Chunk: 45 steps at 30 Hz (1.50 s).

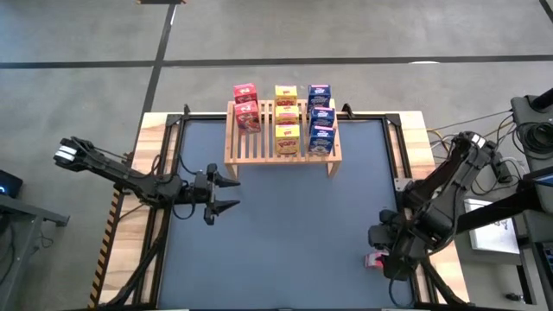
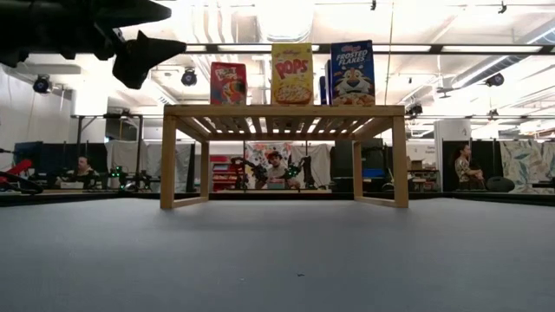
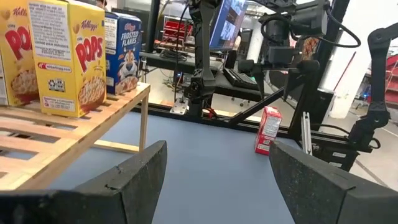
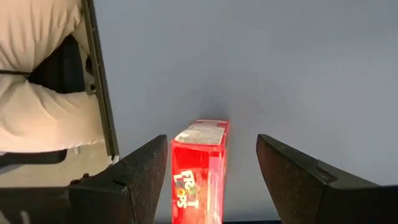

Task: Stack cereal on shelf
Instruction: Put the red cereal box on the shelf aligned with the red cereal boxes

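From above, your right claw [image 1: 380, 257] hangs spread over the last red box [image 1: 373, 259] near the table's [image 1: 285, 233] right front corner. Left claw [image 1: 226, 193] waits, spread. Right wrist: light, stiff cardboard; pinch its broad faces.

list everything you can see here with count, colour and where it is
red cereal boxes: two on the shelf's left row, one standing on the mat near the right edge
yellow cereal boxes: three, shelf's middle row
blue cereal boxes: three, shelf's right row
shelf: one, light wood, at the mat's far edge
table: one, blue-grey mat, wooden border
people: several, seated in the room beyond
left hand: open, over the mat's left side
right hand: open, above the red box on the mat
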Each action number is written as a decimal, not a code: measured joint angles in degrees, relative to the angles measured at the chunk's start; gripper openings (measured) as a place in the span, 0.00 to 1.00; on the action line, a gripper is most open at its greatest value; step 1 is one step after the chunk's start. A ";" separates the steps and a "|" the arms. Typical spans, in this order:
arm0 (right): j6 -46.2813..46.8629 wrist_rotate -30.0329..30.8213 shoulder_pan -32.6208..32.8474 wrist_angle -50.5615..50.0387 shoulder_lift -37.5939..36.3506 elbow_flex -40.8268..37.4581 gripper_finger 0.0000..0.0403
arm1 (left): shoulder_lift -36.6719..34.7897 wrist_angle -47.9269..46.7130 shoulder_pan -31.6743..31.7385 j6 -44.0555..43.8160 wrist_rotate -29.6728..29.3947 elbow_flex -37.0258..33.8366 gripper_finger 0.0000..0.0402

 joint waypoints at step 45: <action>4.34 -2.97 5.49 -1.19 12.45 -0.63 0.83 | 3.37 0.52 0.00 -0.99 0.44 0.01 0.66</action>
